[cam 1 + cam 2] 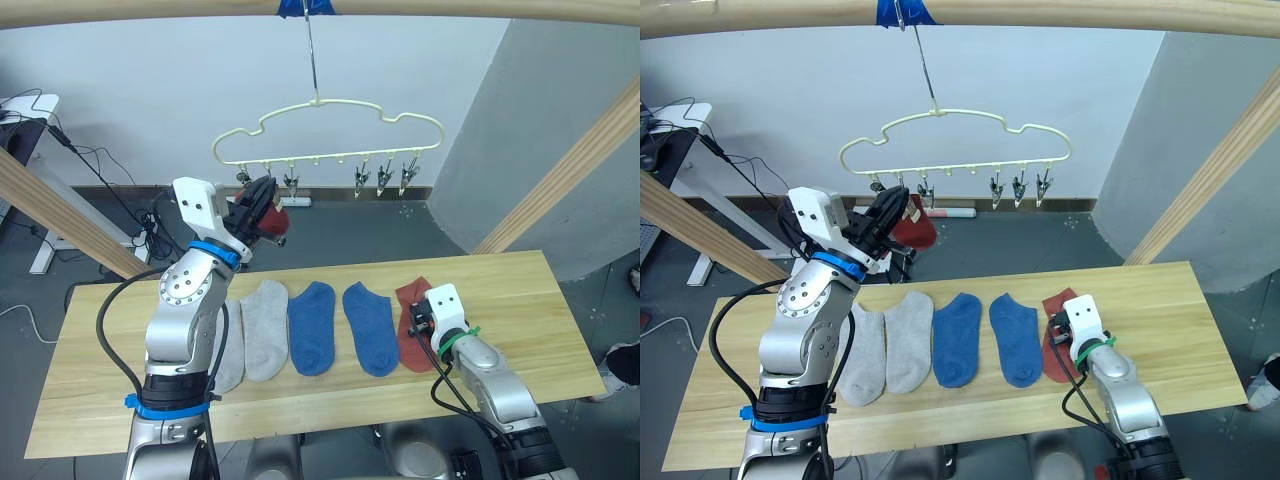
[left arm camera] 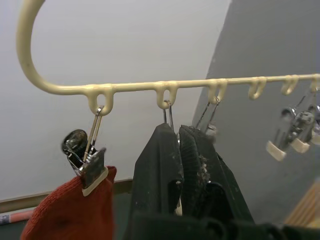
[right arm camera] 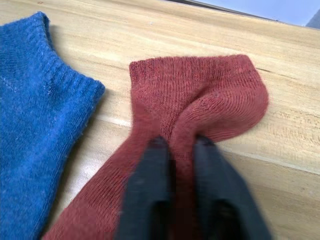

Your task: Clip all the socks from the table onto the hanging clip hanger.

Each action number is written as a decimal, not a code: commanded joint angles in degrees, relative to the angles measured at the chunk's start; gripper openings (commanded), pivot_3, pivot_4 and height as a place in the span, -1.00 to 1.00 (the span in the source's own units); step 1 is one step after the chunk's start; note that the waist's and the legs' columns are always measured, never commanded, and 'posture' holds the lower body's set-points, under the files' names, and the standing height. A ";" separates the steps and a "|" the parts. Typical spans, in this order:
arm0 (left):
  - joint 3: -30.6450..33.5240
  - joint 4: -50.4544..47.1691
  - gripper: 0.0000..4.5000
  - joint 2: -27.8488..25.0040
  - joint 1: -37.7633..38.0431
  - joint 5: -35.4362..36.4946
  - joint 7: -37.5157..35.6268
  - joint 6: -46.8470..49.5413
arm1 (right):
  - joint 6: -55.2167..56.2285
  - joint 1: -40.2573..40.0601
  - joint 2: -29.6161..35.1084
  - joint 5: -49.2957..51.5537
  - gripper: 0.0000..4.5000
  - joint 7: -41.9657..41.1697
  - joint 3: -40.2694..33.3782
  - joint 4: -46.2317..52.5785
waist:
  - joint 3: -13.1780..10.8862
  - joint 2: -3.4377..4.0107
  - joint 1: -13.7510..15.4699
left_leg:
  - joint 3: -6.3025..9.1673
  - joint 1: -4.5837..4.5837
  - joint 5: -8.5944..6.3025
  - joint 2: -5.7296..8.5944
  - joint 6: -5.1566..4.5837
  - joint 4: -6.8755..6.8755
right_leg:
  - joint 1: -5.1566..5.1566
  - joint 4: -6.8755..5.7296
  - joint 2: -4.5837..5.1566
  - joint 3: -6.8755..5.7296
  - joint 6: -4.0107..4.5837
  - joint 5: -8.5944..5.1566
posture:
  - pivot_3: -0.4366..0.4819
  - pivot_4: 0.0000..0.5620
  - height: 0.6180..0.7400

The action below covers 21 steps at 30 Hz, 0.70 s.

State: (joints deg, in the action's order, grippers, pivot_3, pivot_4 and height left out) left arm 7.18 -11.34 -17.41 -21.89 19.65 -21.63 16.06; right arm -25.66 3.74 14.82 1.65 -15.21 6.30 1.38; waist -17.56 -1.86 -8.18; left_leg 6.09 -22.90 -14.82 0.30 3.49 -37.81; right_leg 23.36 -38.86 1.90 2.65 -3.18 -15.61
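On the table (image 1: 540, 300), the right gripper (image 3: 176, 150) pinches a fold of the rust sock (image 3: 200, 95); a thin pinch could slip on lifting. The left gripper (image 2: 177, 150), fingers together, sits at the hanger (image 2: 165, 87) beside the hung sock (image 2: 70, 210) and could jostle its clip (image 2: 92, 167).

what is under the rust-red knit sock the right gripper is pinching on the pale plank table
Pale wooden planks of the table lie around and under the rust-red sock. The right gripper pinches a raised fold of it; whatever lies beneath the rest of the sock is covered.
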 commanded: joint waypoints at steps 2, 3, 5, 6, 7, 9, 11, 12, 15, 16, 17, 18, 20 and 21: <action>1.71 -4.11 -1.00 -1.69 -0.99 4.47 -1.84 3.36 | 1.59 0.16 7.07 -1.43 -0.98 -8.53 4.06 9.60 | -0.04 0.02 -0.03 | -0.03 -0.03 0.00 0.01 0.00 0.01 | 0.03 0.02 0.01 0.02 -0.01 0.00 | -0.64 0.08 0.99; 1.83 -4.28 -1.00 -1.96 -1.10 4.72 -1.91 3.64 | 1.72 0.62 8.02 -1.55 -0.98 -9.64 4.88 11.01 | -0.07 0.04 -0.18 | -0.04 -0.04 0.00 0.01 0.00 0.01 | 0.04 0.02 0.01 0.03 -0.01 -0.01 | -0.65 0.09 0.99; 1.92 -5.14 -1.00 -2.47 -1.41 5.64 -2.18 4.95 | 3.65 2.89 10.99 -2.57 -0.98 -13.41 7.55 14.52 | -0.09 0.05 -0.54 | -0.04 -0.02 0.00 -0.01 0.00 0.03 | 0.06 0.01 -0.01 0.03 -0.23 -0.14 | -0.65 0.09 0.99; 1.96 -5.85 -1.00 -2.64 -1.50 6.78 -2.41 6.31 | 4.60 4.77 12.21 -3.14 -0.98 -15.58 9.10 16.20 | -0.12 0.06 -0.71 | -0.03 -0.02 0.00 -0.04 0.00 0.03 | 0.06 0.00 -0.05 0.01 -0.24 -0.14 | -0.66 0.10 0.99; 1.99 -6.36 -1.00 -2.75 -1.55 7.62 -2.54 7.33 | 5.19 6.06 13.04 -3.50 -0.98 -17.04 10.15 17.30 | -0.15 0.05 -0.85 | -0.02 -0.02 0.00 -0.04 0.00 0.03 | 0.08 -0.01 -0.07 0.02 -0.25 -0.15 | -0.66 0.10 0.99; 2.49 -7.63 -1.00 -2.56 -1.65 10.79 -2.34 10.69 | 7.10 9.76 13.78 -4.22 -0.98 -20.14 12.98 18.84 | -0.16 0.03 -0.94 | -0.01 -0.02 0.00 -0.05 0.01 0.02 | 0.07 -0.01 -0.09 0.01 -0.26 -0.15 | -0.66 0.10 0.99; 2.98 -8.27 -1.00 -2.56 -1.89 12.83 -2.04 12.91 | 8.63 12.69 13.85 -4.81 -0.98 -22.40 15.18 19.13 | -0.18 0.02 -1.13 | 0.01 -0.04 0.00 -0.05 0.01 0.03 | 0.08 0.00 -0.09 -0.01 -0.26 -0.15 | -0.66 0.10 0.99; 3.30 -8.46 -1.00 -2.47 -2.15 13.72 -1.62 13.96 | 9.42 14.35 13.53 -5.09 -0.98 -23.39 16.18 18.75 | -0.18 0.02 -1.15 | 0.02 -0.04 0.00 -0.05 0.01 0.03 | 0.07 0.00 -0.09 -0.01 -0.25 -0.15 | -0.66 0.10 0.99; 4.23 -8.95 -1.00 -2.25 -2.89 16.74 -0.86 16.96 | 10.87 18.81 11.87 -5.40 -0.98 -25.48 18.11 16.37 | -0.19 0.00 -1.10 | 0.04 -0.07 -0.01 -0.02 0.01 0.03 | 0.07 0.00 -0.02 -0.04 0.00 0.00 | -0.66 0.10 0.99; 4.39 -9.17 -1.00 -2.31 -2.97 17.65 -0.80 17.91 | 11.38 20.31 10.99 -5.53 -0.98 -25.69 18.52 15.15 | -0.20 -0.01 -1.11 | 0.03 -0.07 -0.01 -0.01 0.01 0.03 | 0.07 0.01 0.00 -0.04 0.01 0.01 | -0.66 0.10 0.99; 4.50 -9.34 -1.00 -2.39 -3.02 18.26 -0.71 18.58 | 11.77 21.25 10.37 -5.66 -0.98 -25.82 18.73 14.29 | -0.20 -0.01 -1.12 | 0.03 -0.08 -0.01 0.00 0.01 0.03 | 0.08 0.02 0.03 -0.05 0.01 0.01 | -0.66 0.10 0.99; 4.57 -9.44 -1.00 -2.48 -3.08 18.68 -0.62 19.07 | 12.10 21.88 9.92 -5.75 -0.98 -25.94 18.83 13.62 | -0.20 -0.01 -1.08 | 0.03 -0.09 -0.02 0.01 0.01 0.03 | 0.08 0.02 0.04 -0.04 0.01 0.01 | -0.66 0.10 0.99; 5.37 -9.49 -1.00 -2.02 -3.35 20.40 0.42 20.49 | 13.13 23.50 8.48 -6.09 -0.98 -26.11 19.46 11.30 | -0.20 -0.01 -1.02 | 0.05 -0.10 -0.02 0.01 0.01 0.04 | 0.08 0.04 0.08 -0.07 0.01 0.00 | -0.64 0.10 0.99; 5.74 -9.70 -1.00 -1.94 -3.37 21.55 0.77 21.49 | 13.74 24.62 7.11 -6.37 -0.98 -25.76 19.85 9.79 | -0.20 -0.01 -1.03 | 0.05 -0.10 -0.02 0.00 0.02 0.04 | 0.08 0.04 0.09 -0.07 0.01 0.01 | -0.64 0.10 0.99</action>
State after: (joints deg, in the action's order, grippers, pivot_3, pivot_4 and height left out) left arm 11.88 -17.72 -19.36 -24.08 38.57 -21.32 36.92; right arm -13.83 27.14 23.10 -4.21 -41.02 25.26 11.60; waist -17.76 -1.87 -9.21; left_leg 6.13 -22.99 -14.84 0.30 3.51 -37.77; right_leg 23.44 -38.82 2.00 2.58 -3.17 -15.61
